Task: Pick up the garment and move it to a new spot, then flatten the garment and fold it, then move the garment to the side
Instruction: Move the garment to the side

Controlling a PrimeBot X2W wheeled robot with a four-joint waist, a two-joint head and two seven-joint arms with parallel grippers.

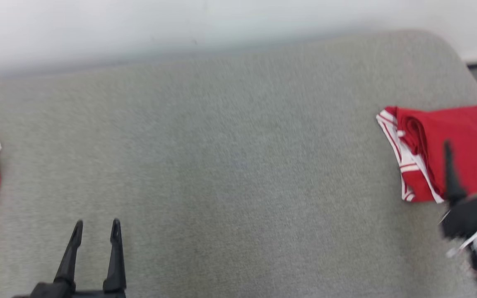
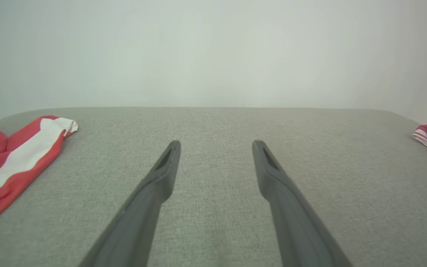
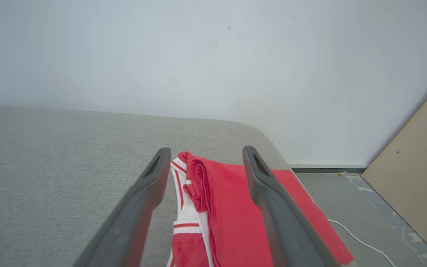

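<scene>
The folded red garment (image 1: 429, 124) was located at the right edge of the frame, on the grey table (image 1: 238, 145). The right gripper (image 1: 467, 141) was positioned over it, fingers spread wide and empty. The left gripper (image 1: 97, 222), at lower left, was likewise spread wide and empty.

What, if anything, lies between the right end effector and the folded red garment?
Nothing visible does. The right end effector is open just over the garment, which lies at the right edge of the grey surface, with no object between them.
</scene>
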